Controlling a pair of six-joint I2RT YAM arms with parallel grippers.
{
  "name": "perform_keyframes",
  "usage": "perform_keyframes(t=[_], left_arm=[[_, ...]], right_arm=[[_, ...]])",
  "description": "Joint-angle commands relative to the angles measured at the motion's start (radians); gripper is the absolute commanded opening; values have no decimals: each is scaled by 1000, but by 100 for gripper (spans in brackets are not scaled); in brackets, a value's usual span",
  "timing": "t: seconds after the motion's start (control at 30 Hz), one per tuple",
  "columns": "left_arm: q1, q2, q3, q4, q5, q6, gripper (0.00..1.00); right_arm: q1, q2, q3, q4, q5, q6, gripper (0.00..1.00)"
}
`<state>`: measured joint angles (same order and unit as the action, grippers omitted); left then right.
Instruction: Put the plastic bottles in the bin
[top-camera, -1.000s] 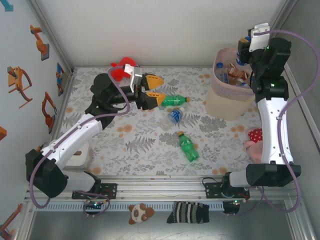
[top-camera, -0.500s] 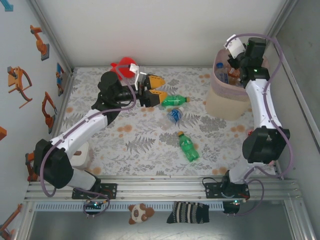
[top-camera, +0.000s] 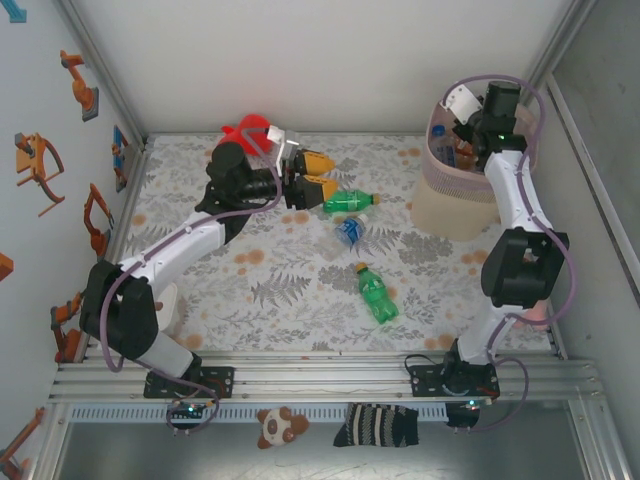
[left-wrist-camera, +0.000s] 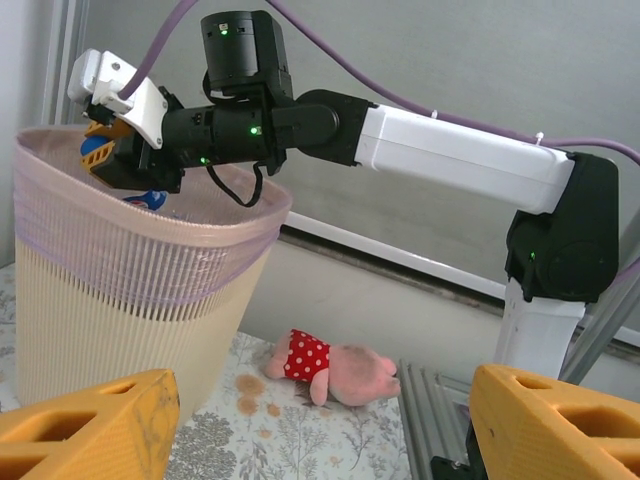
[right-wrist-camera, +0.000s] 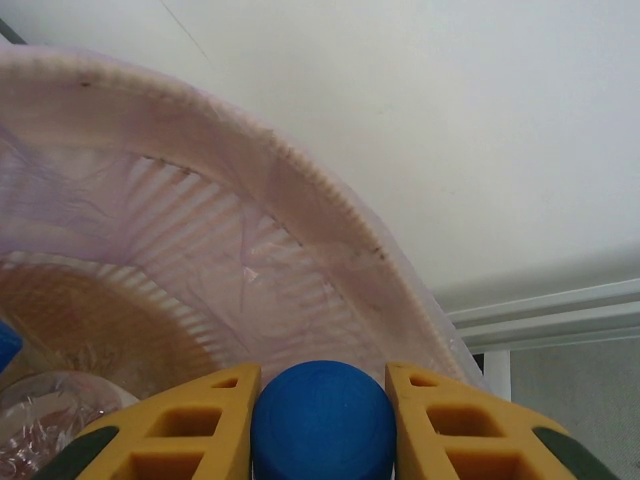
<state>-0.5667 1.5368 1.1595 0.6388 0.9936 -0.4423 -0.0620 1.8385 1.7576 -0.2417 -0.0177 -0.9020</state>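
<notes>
The plastic bottles (top-camera: 377, 295) are divided: several lie inside the bin (top-camera: 450, 205), 3 remain on the table (top-camera: 280, 290), and 1 blue-capped bottle (right-wrist-camera: 320, 425) is pinched between the narrow jaws of the right gripper (right-wrist-camera: 320, 372), just inside the bin's rim. Released this close to the rim, it could be deflected outward. The left gripper (top-camera: 327, 176), jaws wide and empty, is held high above the table, well clear of the green bottles. The table is covered by a leaf-patterned sheet and enclosed by pale walls. A spotted plush (left-wrist-camera: 335, 368) is seen by the right wall.
</notes>
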Motion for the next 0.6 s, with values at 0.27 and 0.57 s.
perform_keyframes(t=[0.27, 0.57], left_arm=[[8, -4, 31, 61, 28, -45, 76], [-1, -38, 12, 61, 23, -41, 76]], right_arm=[[-46, 17, -8, 19, -71, 63, 41], [-46, -88, 68, -70, -160, 225, 58]])
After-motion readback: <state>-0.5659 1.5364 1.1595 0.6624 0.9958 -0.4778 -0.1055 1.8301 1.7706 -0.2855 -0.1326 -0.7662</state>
